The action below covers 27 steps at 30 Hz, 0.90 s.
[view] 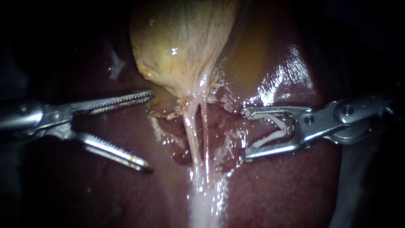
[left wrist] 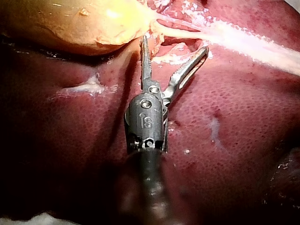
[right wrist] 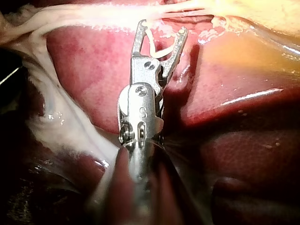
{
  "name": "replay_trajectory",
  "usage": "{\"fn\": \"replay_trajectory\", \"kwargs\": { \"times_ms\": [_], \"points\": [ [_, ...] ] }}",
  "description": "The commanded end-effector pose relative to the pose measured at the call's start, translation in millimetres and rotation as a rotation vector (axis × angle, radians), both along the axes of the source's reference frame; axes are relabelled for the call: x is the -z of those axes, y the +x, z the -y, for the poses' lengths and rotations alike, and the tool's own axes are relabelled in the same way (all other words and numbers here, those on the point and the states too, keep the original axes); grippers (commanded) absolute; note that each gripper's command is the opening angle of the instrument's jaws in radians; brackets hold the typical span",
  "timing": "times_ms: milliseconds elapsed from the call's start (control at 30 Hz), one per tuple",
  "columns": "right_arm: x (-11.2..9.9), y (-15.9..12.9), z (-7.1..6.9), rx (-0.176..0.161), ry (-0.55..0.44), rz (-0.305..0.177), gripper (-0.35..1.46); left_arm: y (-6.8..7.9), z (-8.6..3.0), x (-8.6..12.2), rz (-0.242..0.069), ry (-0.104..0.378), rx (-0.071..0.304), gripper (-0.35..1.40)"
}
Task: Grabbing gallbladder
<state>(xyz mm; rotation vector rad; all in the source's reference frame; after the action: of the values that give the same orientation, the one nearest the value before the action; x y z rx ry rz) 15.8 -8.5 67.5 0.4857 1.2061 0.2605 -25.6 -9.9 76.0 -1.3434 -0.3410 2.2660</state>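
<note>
The pale yellow gallbladder (view: 181,46) lies on the dark red liver (view: 287,185). It narrows into two pale tubes (view: 193,135) that run down the middle. My left instrument (view: 148,131) comes in from the left with its serrated jaws wide open and nothing between them. Its upper jaw tip lies just beside the gallbladder's lower edge. In the left wrist view those jaws (left wrist: 175,44) gape just short of the gallbladder (left wrist: 70,23). My right instrument (view: 245,134) stands right of the tubes, its jaws holding a white clip (view: 274,131), also seen as the clip (right wrist: 157,51).
Glistening liver (left wrist: 225,140) surrounds both instruments. Frayed whitish tissue (view: 206,202) trails down from the tubes. In the right wrist view a pale band of tissue (right wrist: 56,122) runs beside my right instrument (right wrist: 162,27), and the liver (right wrist: 93,70) lies under it.
</note>
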Motion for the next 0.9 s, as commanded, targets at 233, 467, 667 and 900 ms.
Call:
{"fn": "replay_trajectory", "kwargs": {
  "times_ms": [233,467,667,900],
  "points": [
    [0.0,0.0,0.0,0.0,0.0,0.0,0.5,-0.1,-0.3,-0.4,0.0,0.031,0.017,0.86],
    [0.0,0.0,0.0,0.0,0.0,0.0,0.5,-0.7,-1.5,-2.0,-0.001,0.093,0.054,0.66],
    [0.0,0.0,0.0,0.0,0.0,0.0,0.5,-1.8,-2.7,-3.4,-0.006,0.127,0.084,0.44],
    [0.0,0.1,0.0,0.0,0.0,0.0,0.5,-2.6,-3.9,-4.8,-0.013,0.133,0.103,0.37]
  ]
}}
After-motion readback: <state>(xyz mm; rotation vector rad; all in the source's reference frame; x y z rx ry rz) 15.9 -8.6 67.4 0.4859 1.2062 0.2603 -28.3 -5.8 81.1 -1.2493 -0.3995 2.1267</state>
